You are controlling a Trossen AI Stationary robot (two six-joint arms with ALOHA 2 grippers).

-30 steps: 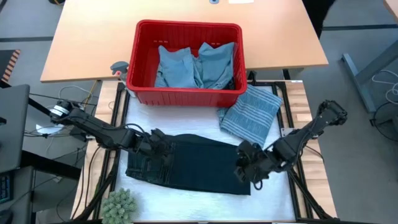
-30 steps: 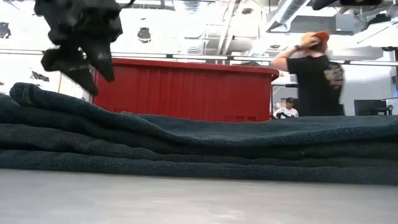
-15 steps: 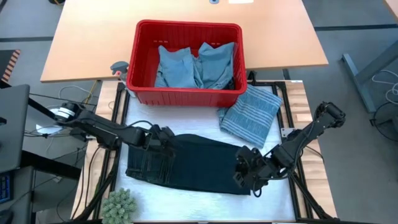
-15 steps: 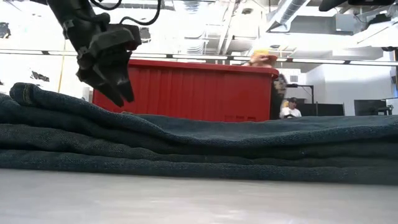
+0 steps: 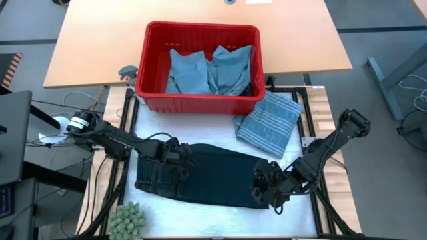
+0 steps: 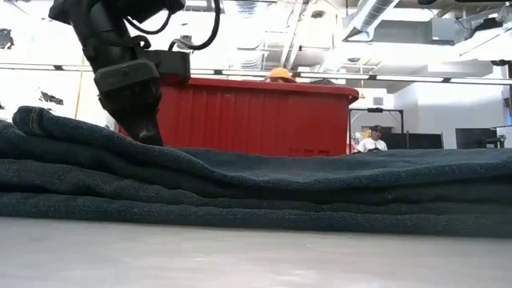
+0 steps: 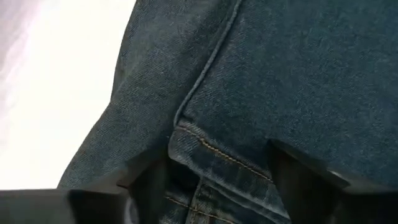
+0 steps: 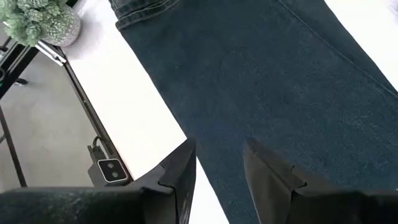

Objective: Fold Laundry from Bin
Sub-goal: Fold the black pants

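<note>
Dark denim jeans [image 5: 200,175]: spread flat in layers on the white-padded worktop [image 5: 220,220], near its front edge and running from the left side toward the right, apparently laid out so both arms can reach them for folding.

Left gripper [image 5: 179,157]: down on the left half of the jeans, by the waistband and pocket end. The left wrist view shows a seamed fold of denim [image 7: 217,155] rising between the two dark fingers, which stand wide on either side of it. The cloth sits between the jaws, but I cannot say they have closed on it; it looks like the set-up for a pinch.

Right gripper [image 5: 265,189]: at the right end of the jeans near the worktop's front right. In its wrist view the jaws stand partly apart over the denim's edge [image 8: 249,81], with nothing between them, likely waiting to take that end.

Red rectangular plastic bin [image 5: 150,80]: at the back edge of the padded worktop, with light blue garments [image 5: 210,70] bunched inside, not yet taken out.

Grey-blue striped cloth [image 5: 270,123]: already folded, lying just in front of the bin's right corner, clear of the jeans.

Small green spiky plant [image 5: 127,219]: at the front left corner, apart from the work.
</note>
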